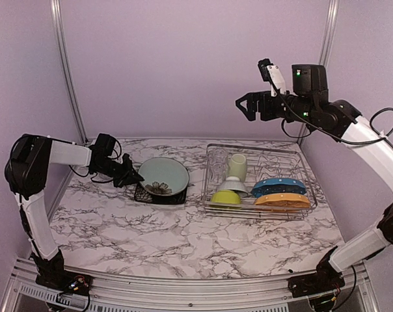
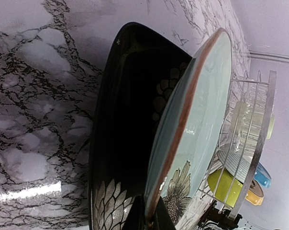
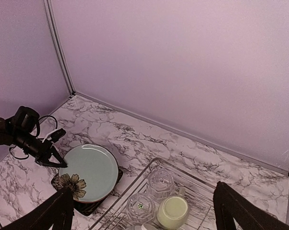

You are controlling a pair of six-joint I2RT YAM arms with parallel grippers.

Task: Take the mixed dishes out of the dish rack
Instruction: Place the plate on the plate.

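My left gripper [image 1: 136, 177] [image 2: 151, 218] is shut on the rim of a pale blue plate with a flower [image 1: 164, 175] [image 2: 202, 110] [image 3: 89, 170]. It holds the plate tilted over the dark square plate [image 1: 144, 193] [image 2: 127, 120] [image 3: 84, 207], which lies on the table left of the dish rack [image 1: 206, 182] [image 2: 259, 143] [image 3: 122, 193]. The rack holds two clear glasses [image 1: 217, 162] [image 3: 160, 182], a pale green mug [image 1: 237, 166] [image 3: 173, 212], a small white bowl [image 1: 233, 184], a lime green bowl [image 1: 226, 197] [image 2: 223, 184], a blue dotted plate [image 1: 279, 186] and an orange plate [image 1: 282, 200]. My right gripper [image 1: 245, 106] [image 3: 144, 211] is open and empty, high above the rack.
The marble table [image 1: 183, 240] is walled in by purple panels at the back and sides, with metal posts [image 1: 66, 71] in the back corners. The rack stands at the right back of the table.
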